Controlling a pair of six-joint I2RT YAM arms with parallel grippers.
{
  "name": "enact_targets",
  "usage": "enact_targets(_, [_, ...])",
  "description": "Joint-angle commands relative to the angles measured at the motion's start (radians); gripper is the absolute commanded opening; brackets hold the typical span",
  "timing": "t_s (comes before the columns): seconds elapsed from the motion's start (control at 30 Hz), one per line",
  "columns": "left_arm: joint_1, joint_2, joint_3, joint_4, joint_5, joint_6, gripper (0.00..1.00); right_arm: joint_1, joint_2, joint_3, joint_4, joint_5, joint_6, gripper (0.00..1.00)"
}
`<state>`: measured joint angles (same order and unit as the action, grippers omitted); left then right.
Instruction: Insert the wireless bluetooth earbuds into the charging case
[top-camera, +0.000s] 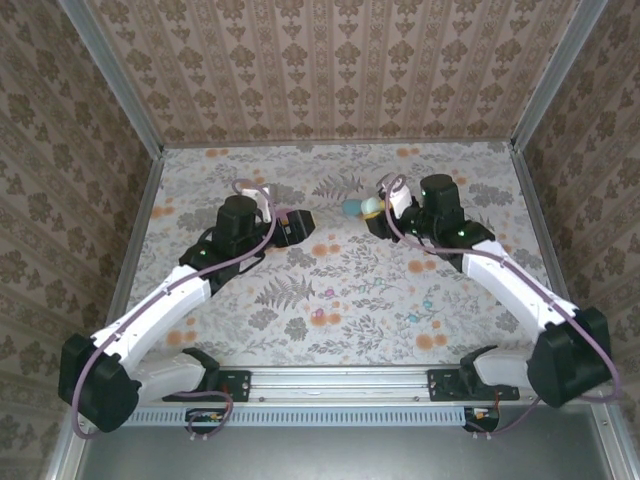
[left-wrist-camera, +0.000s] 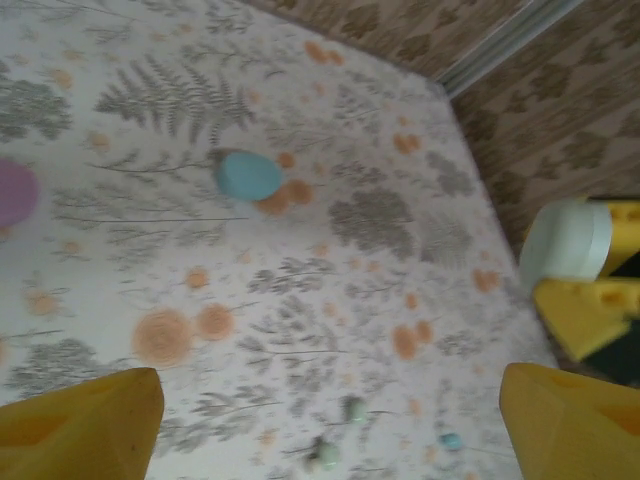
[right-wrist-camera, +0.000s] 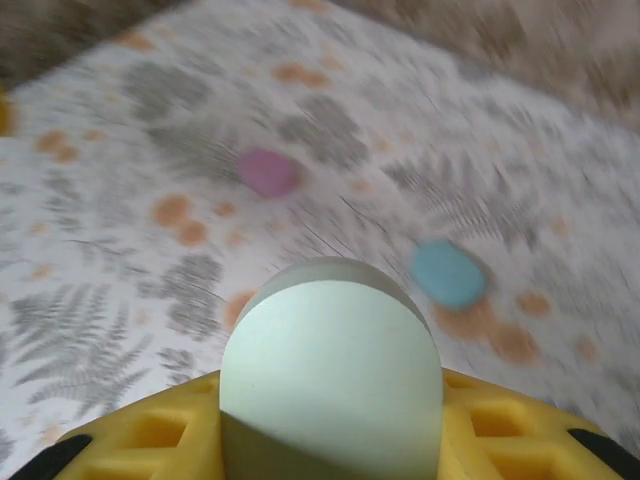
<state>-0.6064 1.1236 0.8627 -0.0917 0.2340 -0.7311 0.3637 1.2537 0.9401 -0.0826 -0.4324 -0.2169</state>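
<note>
Right wrist, charging case (right-wrist-camera: 330, 370) lengthwise in pincer (right-wrist-camera: 330, 446)

Mint-green case (right-wrist-camera: 330, 370), floral cloth (top-camera: 380, 300)

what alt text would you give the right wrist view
The right tool grips a pale green case between yellow fingers, close to the camera. Beyond it, blurred, a pink case and a blue case lie apart on the floral cloth.

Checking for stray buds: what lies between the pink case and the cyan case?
Only bare flowered cloth lies between the pink case and the cyan case, as the left wrist view shows; the blurrier right wrist view agrees.
</note>
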Motion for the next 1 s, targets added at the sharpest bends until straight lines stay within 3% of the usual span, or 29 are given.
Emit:
enact_targets(0.0, [-0.001,-0.004,0.060,0.073,0.104,-0.072,0.82,0.056,-0.049,-0.031,0.103,-0.059,-0.083,0.33])
enact_targets(0.13, [-0.027,0.034,0.115,0.085,0.148,-0.082,0.74,0.114,-0.078,-0.029,0.091,-0.022,-0.113,0.33])
enact_targets(0.3, [-0.082,0.085,0.181,0.083,0.165,-0.054,0.73,0.168,-0.071,-0.027,0.077,0.045,-0.169,0.33])
enact_targets(0.53, [-0.118,0.143,0.222,0.041,0.163,-0.027,0.76,0.185,-0.065,-0.018,0.082,0.069,-0.170,0.33])
enact_targets(0.77, [-0.132,0.166,0.247,0.021,0.183,-0.008,0.66,0.190,-0.064,-0.017,0.088,0.089,-0.166,0.33])
enact_targets(0.97, [-0.136,0.186,0.263,0.015,0.205,-0.004,0.64,0.196,-0.060,-0.008,0.084,0.092,-0.161,0.34])
